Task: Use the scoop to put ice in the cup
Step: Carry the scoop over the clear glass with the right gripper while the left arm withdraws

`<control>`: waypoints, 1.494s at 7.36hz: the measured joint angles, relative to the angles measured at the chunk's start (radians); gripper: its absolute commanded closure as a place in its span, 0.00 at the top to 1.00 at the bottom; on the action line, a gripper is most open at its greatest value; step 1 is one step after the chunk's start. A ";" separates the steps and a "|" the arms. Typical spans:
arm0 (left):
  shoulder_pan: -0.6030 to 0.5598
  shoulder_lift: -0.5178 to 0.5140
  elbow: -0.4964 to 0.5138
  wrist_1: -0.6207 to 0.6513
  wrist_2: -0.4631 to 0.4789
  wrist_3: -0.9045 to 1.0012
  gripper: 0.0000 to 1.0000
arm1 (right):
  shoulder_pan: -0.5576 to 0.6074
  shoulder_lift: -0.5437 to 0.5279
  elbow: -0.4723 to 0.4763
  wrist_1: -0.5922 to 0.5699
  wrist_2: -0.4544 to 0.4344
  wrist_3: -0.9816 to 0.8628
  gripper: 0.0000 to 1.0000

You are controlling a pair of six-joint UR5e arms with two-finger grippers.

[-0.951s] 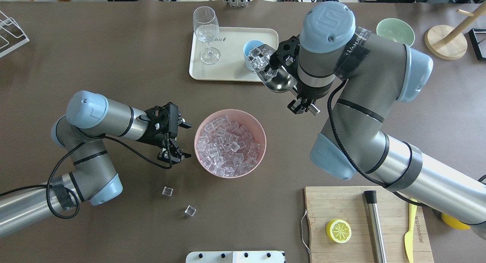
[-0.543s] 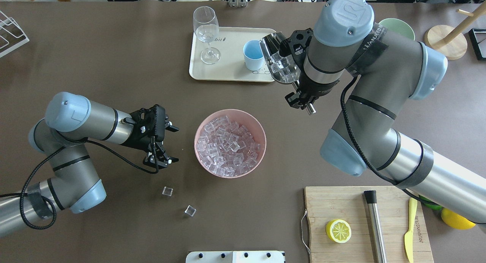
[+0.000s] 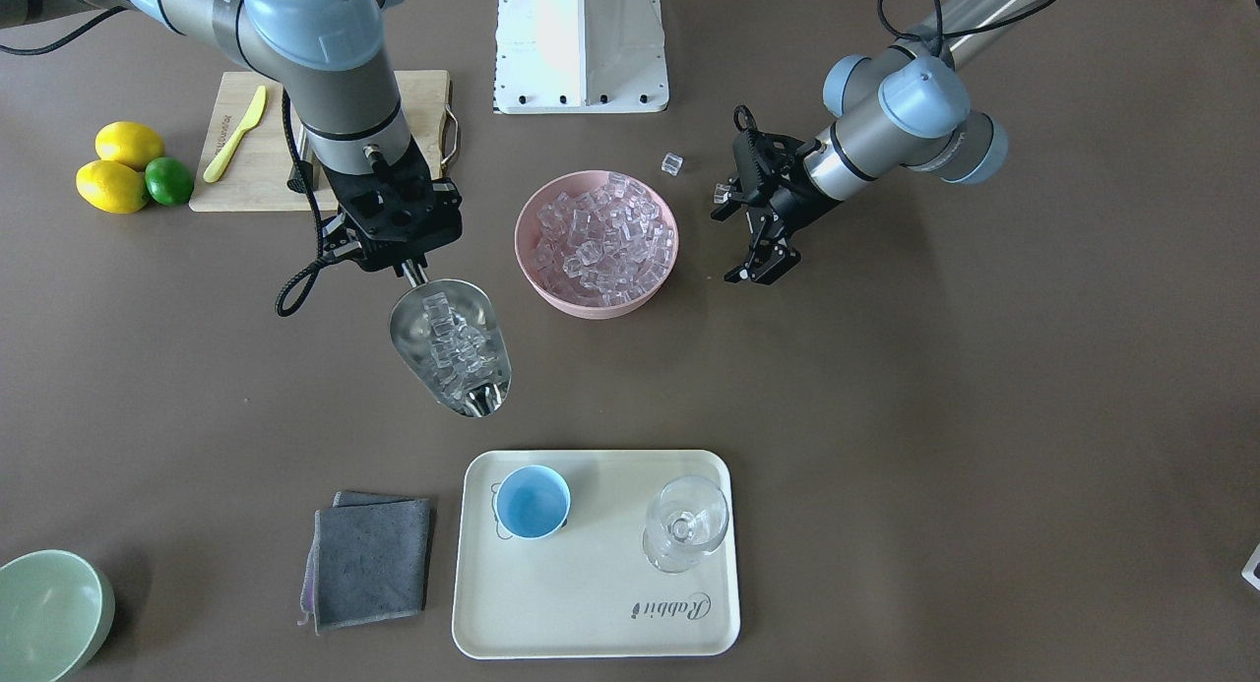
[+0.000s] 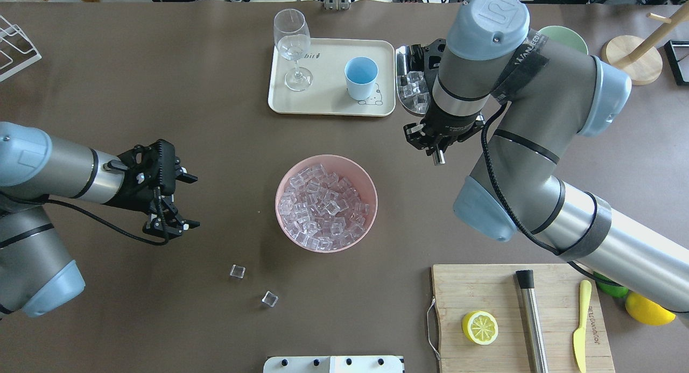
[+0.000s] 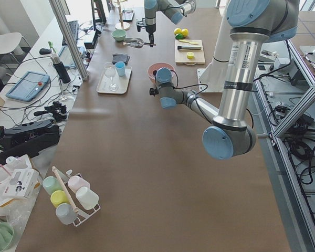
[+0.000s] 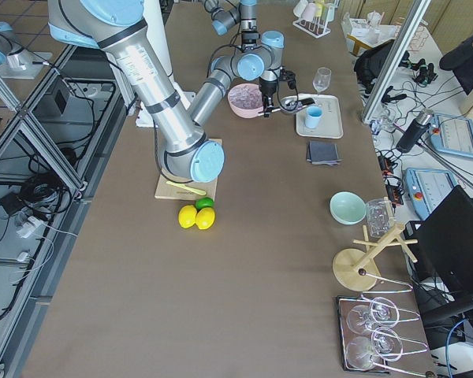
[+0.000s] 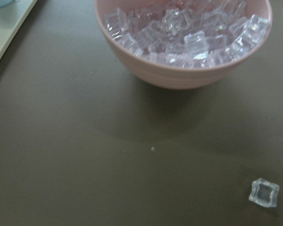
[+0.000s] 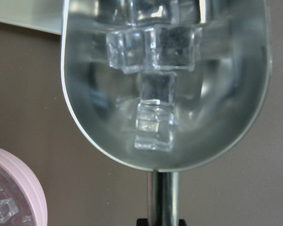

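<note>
My right gripper is shut on the rod handle of the steel scoop. The scoop is held level in the air just off the tray's right edge, beside the cup, not over it. Several ice cubes lie in its bowl. The light blue cup stands on the tray and looks empty in the front-facing view. The pink bowl at mid-table is full of ice. My left gripper is open and empty, well left of the bowl.
The cream tray also holds a wine glass. Two loose ice cubes lie on the table near the front left of the bowl. A cutting board with half a lemon, a steel cylinder and a yellow knife lies front right. A grey cloth lies beside the tray.
My right arm has drawn the scoop back from over the cup to the tray's right side, ice still in it. My left arm has pulled away leftward from the pink bowl.
</note>
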 measured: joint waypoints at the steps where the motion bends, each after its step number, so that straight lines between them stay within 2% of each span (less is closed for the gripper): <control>1: -0.045 0.064 -0.050 0.045 -0.001 0.000 0.98 | 0.004 0.003 -0.016 0.015 0.043 0.021 0.00; 3: -0.151 0.154 -0.092 0.123 0.000 0.000 0.98 | 0.049 0.010 -0.075 0.077 0.198 0.030 0.00; 4: -0.210 0.185 -0.097 0.172 0.000 0.000 0.98 | 0.060 0.018 -0.090 0.090 0.244 0.034 0.00; 6: -0.304 0.227 -0.099 0.305 0.001 0.000 0.98 | 0.066 0.049 -0.123 0.092 0.282 0.073 0.00; 8: -0.390 0.237 -0.091 0.463 -0.018 0.000 0.98 | 0.067 0.152 -0.233 0.094 0.328 0.131 0.00; 10: -0.494 0.237 -0.055 0.579 -0.102 0.000 0.98 | 0.068 0.256 -0.379 0.097 0.449 0.172 0.00; 11: -0.544 0.238 -0.039 0.624 -0.134 -0.001 0.98 | 0.070 0.272 -0.419 0.095 0.516 0.178 0.00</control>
